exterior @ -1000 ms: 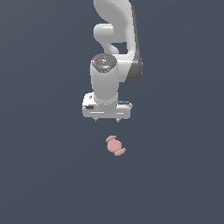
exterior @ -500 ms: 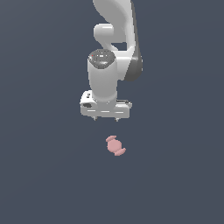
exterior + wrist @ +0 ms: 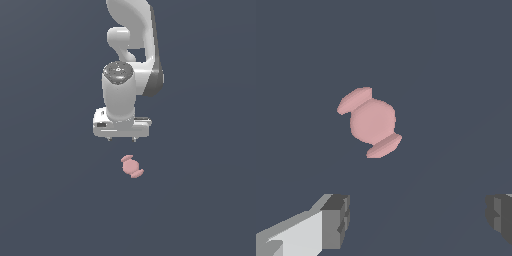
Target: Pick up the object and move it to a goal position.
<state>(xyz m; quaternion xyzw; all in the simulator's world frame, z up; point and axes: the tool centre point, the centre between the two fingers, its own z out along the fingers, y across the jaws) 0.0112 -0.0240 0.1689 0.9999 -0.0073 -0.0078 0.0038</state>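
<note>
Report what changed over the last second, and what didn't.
The gripper shifted slightly toward the exterior view's left as the arm turned a little; its height looks about the same. It took hold of nothing and is open. The pink object stayed where it lay, untouched.

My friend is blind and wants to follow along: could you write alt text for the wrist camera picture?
A small pink candy-shaped object, a rounded middle with two flared ends, lies alone on a plain dark grey surface. At the picture's edge, the two grey fingertips of the robot's end effector stand wide apart, not touching the object.
</note>
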